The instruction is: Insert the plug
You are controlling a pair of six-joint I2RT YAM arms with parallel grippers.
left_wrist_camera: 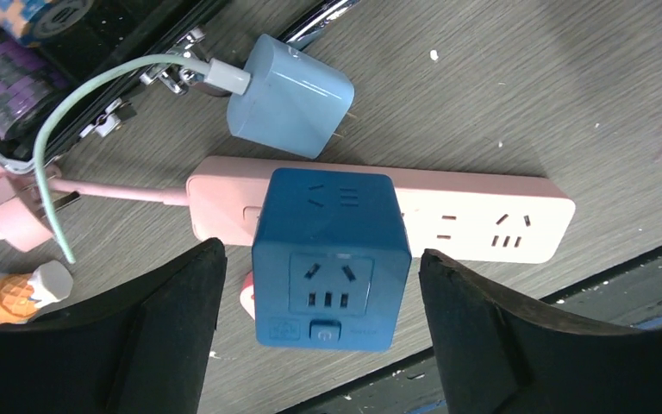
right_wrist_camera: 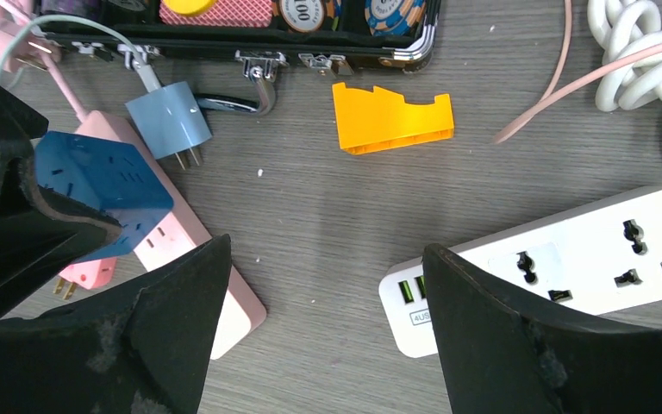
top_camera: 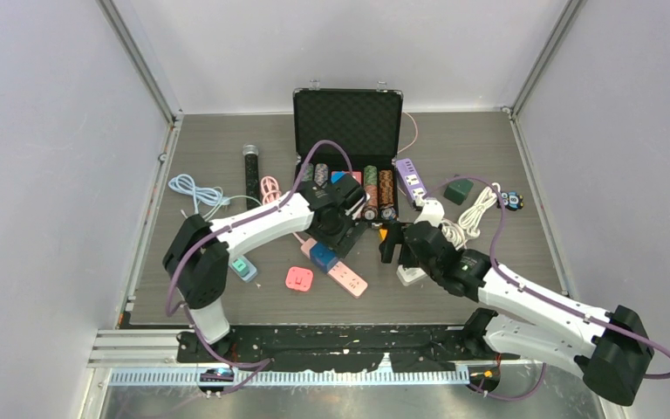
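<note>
Left gripper [left_wrist_camera: 321, 285] is hanging spread, empty, jaws flanking the cube [left_wrist_camera: 327, 207] on the pink strip [left_wrist_camera: 483, 216], charger [left_wrist_camera: 289, 95] just beside. Right gripper [right_wrist_camera: 326, 276] is idling open by the white strip [right_wrist_camera: 586, 250]. You're likely lining up the grasp; next, you're closing squarely on the cube and pressing it home.

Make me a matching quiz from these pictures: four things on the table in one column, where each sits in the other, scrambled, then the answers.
1. blue cube adapter
2. pale blue charger
3. orange block
4. white power strip

A. loose by the case latches, prongs bare
B. beside the right pincer, visible sockets empty
C. on the pink strip, inside the open left pincer
D. alone on bare table, touching nothing

Pairs: 1-C, 2-A, 3-D, 4-B
</note>
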